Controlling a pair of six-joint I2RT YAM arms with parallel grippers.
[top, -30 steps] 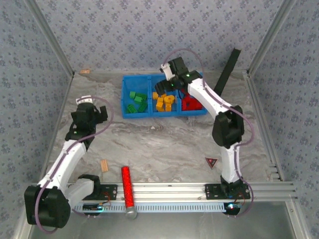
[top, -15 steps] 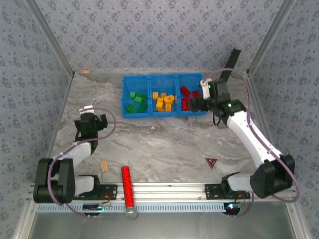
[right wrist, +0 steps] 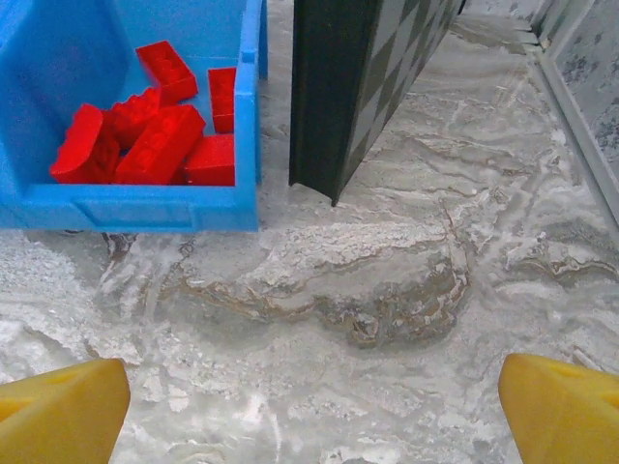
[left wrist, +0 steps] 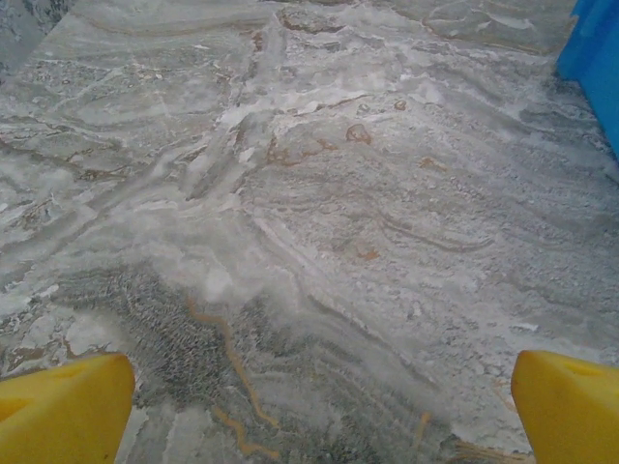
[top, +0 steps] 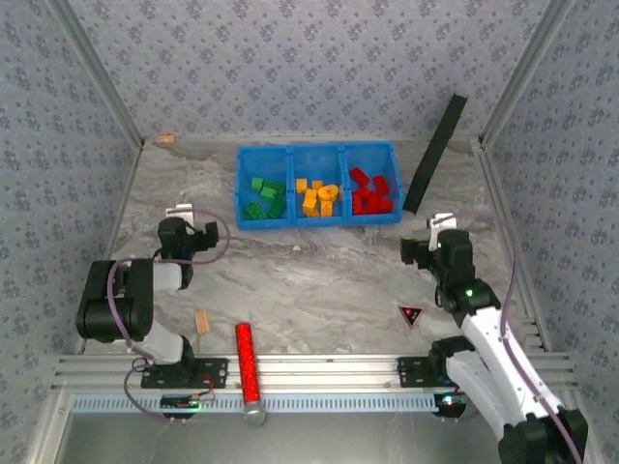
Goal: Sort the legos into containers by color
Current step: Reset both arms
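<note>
I read bin (top: 241, 188) at far middle of table (top: 329, 280), three compartments side by side. Left lego pile (top: 265, 197) in left compartment, middle lego pile (top: 318, 196) in middle, right lego pile (top: 370, 192) in right. Panel (top: 434, 155) stands tilted just right of bin, narrow gap between. Cylinder (top: 247, 363) lies front-to-back left of centre, near end over rail (top: 329, 367). Block (top: 202, 322) just left of cylinder. Triangle marker (top: 411, 314) right of centre, well before bin.
</note>
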